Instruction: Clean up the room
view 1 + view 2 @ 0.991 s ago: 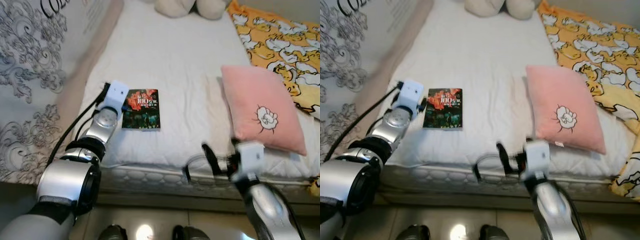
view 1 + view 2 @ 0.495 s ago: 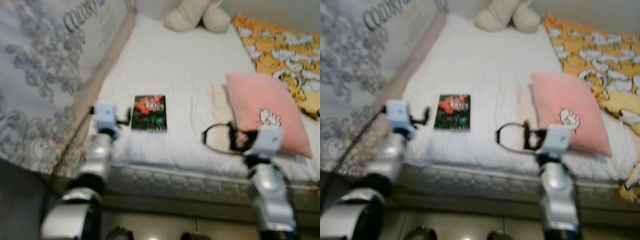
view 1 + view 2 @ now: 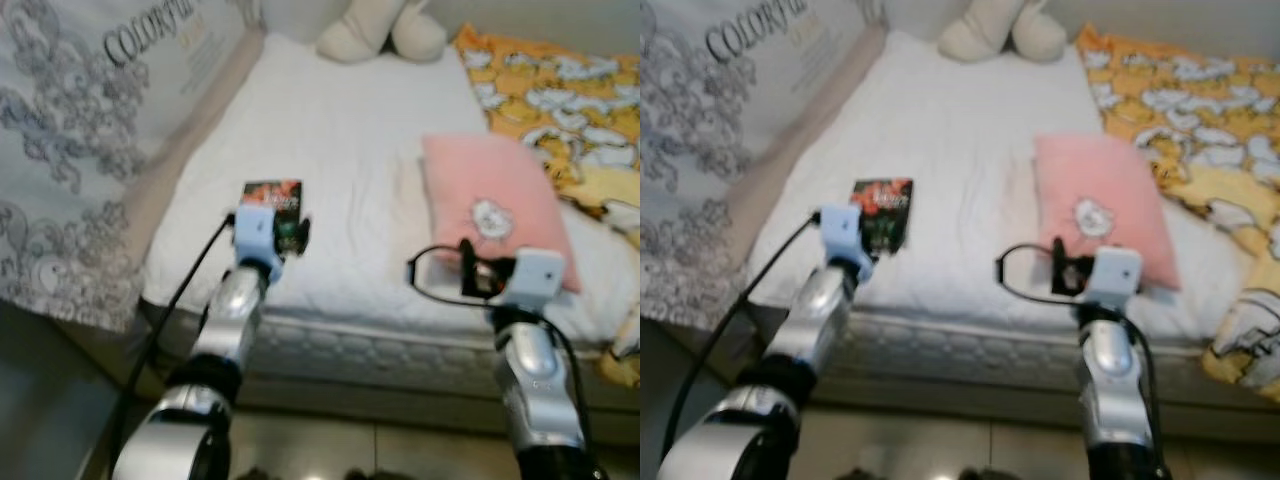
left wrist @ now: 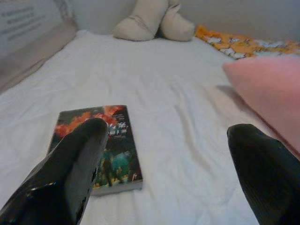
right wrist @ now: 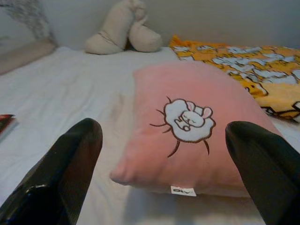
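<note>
Open white bed [image 3: 340,130] between book [image 4: 97,147] and pink pillow [image 5: 197,126]; patterned headboard wall [image 3: 70,150] blocks left side, yellow blanket [image 3: 560,100] right, plush toy [image 3: 380,30] at far end.

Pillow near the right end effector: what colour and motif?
Pink pillow with a white sheep-like motif; clearest in the right wrist view.

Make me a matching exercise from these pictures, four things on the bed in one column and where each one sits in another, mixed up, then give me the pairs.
Things:
1. book
2. pink pillow
3. plush toy
4. yellow blanket

Places:
A. at the far end of the bed
B. just ahead of the open left claw
C. along the bed's right side
D. just ahead of the open right claw

Pairs: 1-B, 2-D, 3-A, 4-C
</note>
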Tool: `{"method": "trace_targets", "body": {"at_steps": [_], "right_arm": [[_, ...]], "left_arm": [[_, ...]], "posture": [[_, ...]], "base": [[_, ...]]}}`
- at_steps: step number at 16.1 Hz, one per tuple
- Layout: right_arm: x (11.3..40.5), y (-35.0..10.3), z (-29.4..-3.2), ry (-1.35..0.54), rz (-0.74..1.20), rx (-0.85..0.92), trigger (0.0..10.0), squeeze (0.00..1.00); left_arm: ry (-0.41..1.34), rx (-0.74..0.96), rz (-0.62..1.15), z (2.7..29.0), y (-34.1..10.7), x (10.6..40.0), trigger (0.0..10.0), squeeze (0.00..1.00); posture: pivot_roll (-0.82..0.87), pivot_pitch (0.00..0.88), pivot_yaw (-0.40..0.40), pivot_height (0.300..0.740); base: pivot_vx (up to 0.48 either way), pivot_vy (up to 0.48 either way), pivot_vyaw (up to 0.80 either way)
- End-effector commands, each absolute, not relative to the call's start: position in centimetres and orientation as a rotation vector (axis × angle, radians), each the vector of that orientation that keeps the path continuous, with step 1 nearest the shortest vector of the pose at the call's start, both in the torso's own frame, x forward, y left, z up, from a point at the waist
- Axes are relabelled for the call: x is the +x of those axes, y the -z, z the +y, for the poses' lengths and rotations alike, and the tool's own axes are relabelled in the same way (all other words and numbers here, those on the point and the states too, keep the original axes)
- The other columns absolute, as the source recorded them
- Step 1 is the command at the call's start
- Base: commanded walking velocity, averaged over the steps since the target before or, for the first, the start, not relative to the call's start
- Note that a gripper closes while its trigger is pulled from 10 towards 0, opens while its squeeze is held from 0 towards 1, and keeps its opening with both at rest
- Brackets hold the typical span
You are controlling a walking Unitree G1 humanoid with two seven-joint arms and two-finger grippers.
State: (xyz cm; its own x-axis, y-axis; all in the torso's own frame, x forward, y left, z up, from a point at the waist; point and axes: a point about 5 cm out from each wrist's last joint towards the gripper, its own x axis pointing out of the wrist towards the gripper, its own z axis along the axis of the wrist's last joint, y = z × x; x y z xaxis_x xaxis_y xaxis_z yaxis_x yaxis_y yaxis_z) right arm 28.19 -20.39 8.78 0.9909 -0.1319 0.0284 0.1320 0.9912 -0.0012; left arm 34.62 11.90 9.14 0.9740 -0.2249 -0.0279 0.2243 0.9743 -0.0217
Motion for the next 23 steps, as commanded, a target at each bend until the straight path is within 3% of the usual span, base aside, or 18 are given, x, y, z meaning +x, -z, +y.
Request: {"method": "trace_targets", "body": {"at_steps": [1,3,7,11,17,18,19,23], "right_arm": [[28.1,-9.0,-21.2,0.142,-0.04,-0.036,10.0,1.0],[28.0,-8.6,-22.4,0.176,-0.03,-0.052,10.0,1.0],[28.3,-8.6,-21.5,0.125,-0.033,-0.074,10.0,1.0],[27.7,-7.6,-20.5,0.054,0.0,-0.092,10.0,1.0],[28.2,-7.5,-20.0,0.039,-0.003,-0.083,10.0,1.0],[28.3,-7.3,-20.0,0.055,0.014,-0.062,10.0,1.0],[28.5,-7.5,-19.5,0.04,0.007,-0.058,10.0,0.0],[29.1,-7.4,-18.2,0.01,-0.001,-0.046,10.0,0.0]], "left_arm": [[0.232,0.002,0.01,11.7,-9.6,34.7,10.0,1.0],[0.194,-0.023,0.034,12.1,-9.2,34.7,10.0,1.0],[0.243,0.021,0.015,11.8,-9.0,34.1,10.0,1.0],[0.263,-0.115,0.081,10.8,-7.6,33.2,10.0,1.0],[0.23,-0.011,0.015,11.4,-8.8,33.6,10.0,1.0],[0.205,-0.025,0.033,11.5,-8.6,33.6,10.0,0.0],[0.222,-0.013,0.021,11.4,-9.0,33.6,10.0,0.0],[0.191,-0.002,-0.005,10.8,-10.2,34.5,10.0,0.0]], "posture": [[-0.03,0.0,0.005,0.74],[-0.03,0.0,0.003,0.74],[-0.02,0.0,-0.007,0.74],[-0.01,0.0,-0.049,0.74],[0.0,0.0,-0.026,0.74],[0.0,0.0,-0.02,0.74],[0.01,0.0,-0.016,0.74],[0.03,0.0,0.002,0.74]], "base": [[0.311,-0.36,0.0],[0.343,-0.332,0.0],[0.345,-0.33,0.0],[0.321,-0.352,0.0],[0.304,-0.216,0.0],[0.0,0.0,0.0],[0.0,0.0,0.0],[0.437,0.0,0.0]]}}
